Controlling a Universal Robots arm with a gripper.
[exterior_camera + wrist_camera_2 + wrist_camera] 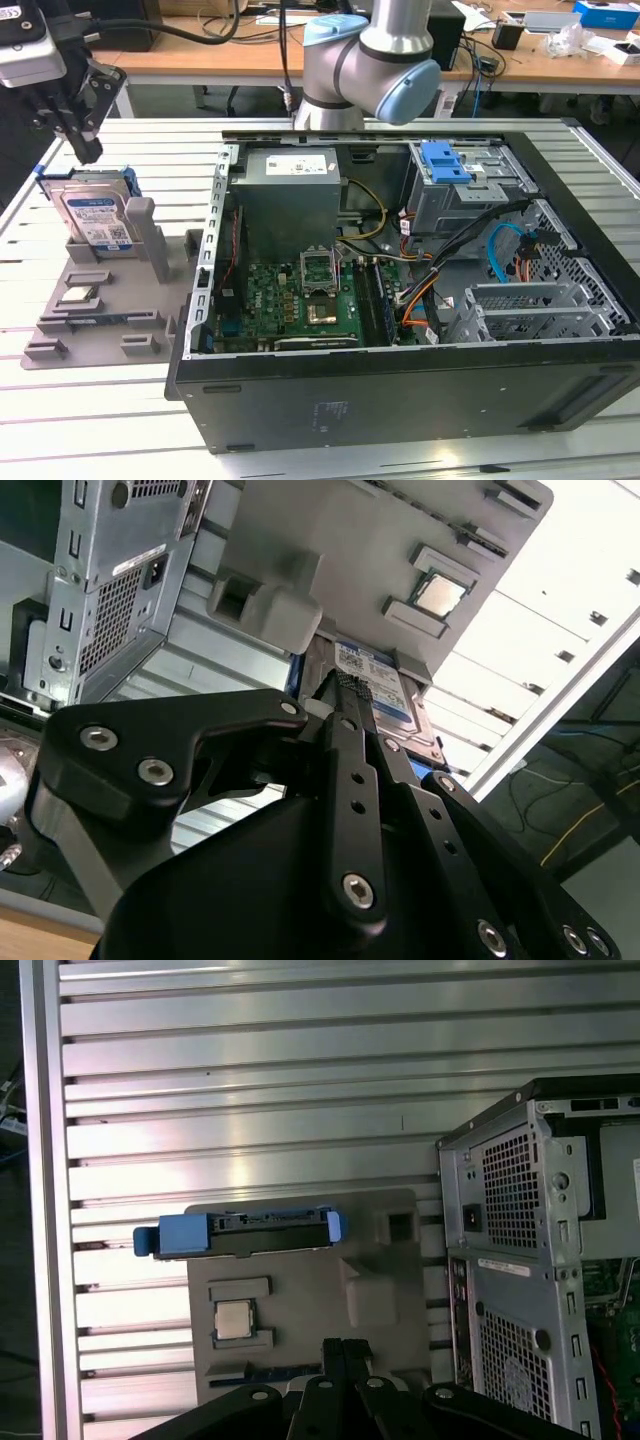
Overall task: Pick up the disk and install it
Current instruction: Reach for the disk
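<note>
The slatted metal tabletop is carrying everything. The open black computer case is lying on its side on it, taking up most of the exterior view's right. The grey arm is rising behind the case and reaching over toward the exterior view's left. There a flat grey holder tray is sitting beside the case, well outside it. The disk is standing upright on edge in a slot of this tray, with its label facing the camera and its blue carrier showing along the upper edge. The first wrist view is looking down on that edge. The jaws are hanging just above the disk's upper edge in the exterior view, apparently not touching it. In both wrist views they are looking pressed together or very nearly so, and they are gripping nothing. A small square processor chip is lying flat on the tray in front of the disk. Judging from this, the task is only getting started: the disk is not yet grasped or lifted, so both the pickup and the fitting into the case are remaining.
</note>
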